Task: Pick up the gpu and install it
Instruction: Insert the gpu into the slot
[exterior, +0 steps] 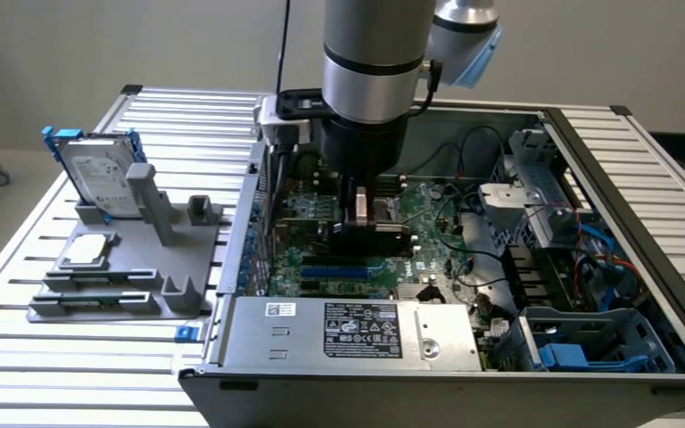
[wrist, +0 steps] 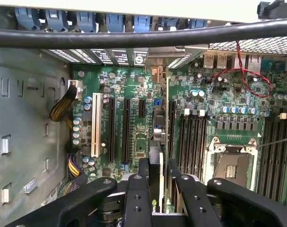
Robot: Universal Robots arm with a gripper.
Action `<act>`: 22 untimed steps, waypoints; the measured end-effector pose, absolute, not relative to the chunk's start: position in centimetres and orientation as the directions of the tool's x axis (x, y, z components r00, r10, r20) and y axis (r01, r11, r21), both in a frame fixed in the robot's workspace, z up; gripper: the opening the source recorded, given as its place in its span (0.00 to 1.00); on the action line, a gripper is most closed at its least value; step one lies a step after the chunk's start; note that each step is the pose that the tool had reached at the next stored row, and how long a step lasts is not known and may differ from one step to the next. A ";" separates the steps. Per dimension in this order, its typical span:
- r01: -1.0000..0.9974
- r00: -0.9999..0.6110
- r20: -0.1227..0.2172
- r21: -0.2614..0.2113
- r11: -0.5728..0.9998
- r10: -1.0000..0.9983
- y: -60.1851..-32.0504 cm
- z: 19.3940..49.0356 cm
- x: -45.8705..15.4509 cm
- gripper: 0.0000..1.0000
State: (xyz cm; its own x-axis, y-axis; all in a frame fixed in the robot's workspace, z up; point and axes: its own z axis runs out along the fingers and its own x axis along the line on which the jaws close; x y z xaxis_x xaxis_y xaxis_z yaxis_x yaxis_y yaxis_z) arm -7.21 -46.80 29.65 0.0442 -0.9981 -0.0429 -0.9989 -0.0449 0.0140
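The pincer (wrist: 158, 165) is pinching the gpu (wrist: 156, 153) across its two flat faces, its fingers (wrist: 143, 170) pressing in on either side of the card's upper edge. The card is standing on edge low over the motherboard (wrist: 134, 123) inside the open case (wrist: 25, 142); I cannot tell whether it is touching a slot. Its long axis is running parallel to the expansion slots (wrist: 125, 127), the far end pointing toward the case's rear wall. It is likely light and stiff but fragile, so gripping shroud and board edge, not components, is looking safest. Outside the case, a hard drive (exterior: 95, 169) is standing in a grey holder on the tabletop (exterior: 33, 357).
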 end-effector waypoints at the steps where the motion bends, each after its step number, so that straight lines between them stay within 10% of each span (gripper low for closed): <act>1: -0.999 0.044 -0.043 0.014 -0.045 -0.998 -46.8 29.5 -7.3 0.27; 22: -1.000 0.013 -0.044 0.013 -0.014 -0.999 -46.8 28.3 -7.9 0.27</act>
